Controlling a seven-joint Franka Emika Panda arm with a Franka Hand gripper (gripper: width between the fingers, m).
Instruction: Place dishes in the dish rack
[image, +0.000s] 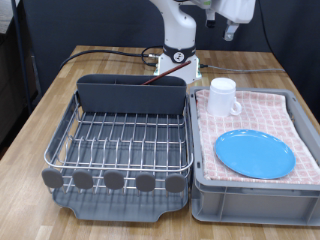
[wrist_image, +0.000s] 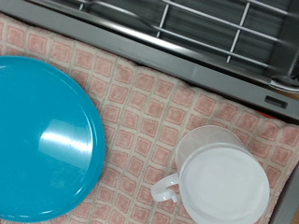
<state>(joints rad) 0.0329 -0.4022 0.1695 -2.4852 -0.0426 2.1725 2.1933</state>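
The light-blue plate (image: 255, 153) lies flat on the pink checked cloth in the grey bin (image: 250, 195) at the exterior view's right. The white handled mug (image: 222, 97) stands upside down on the cloth behind the plate. The silver wire dish rack (image: 125, 140), with its dark grey tray and tall back compartment (image: 132, 96), stands to the left of the bin and holds no dishes. My gripper (image: 231, 33) hangs high above the mug with nothing in it. The wrist view shows the plate (wrist_image: 42, 131), the mug (wrist_image: 220, 179) and the rack's edge (wrist_image: 215, 42), but not my fingers. The wooden spoon is in the rack's back compartment.
The robot base (image: 178, 55) stands behind the rack, with black cables (image: 100, 55) running across the wooden table (image: 60, 90). The bin's wall sits right against the rack's right side.
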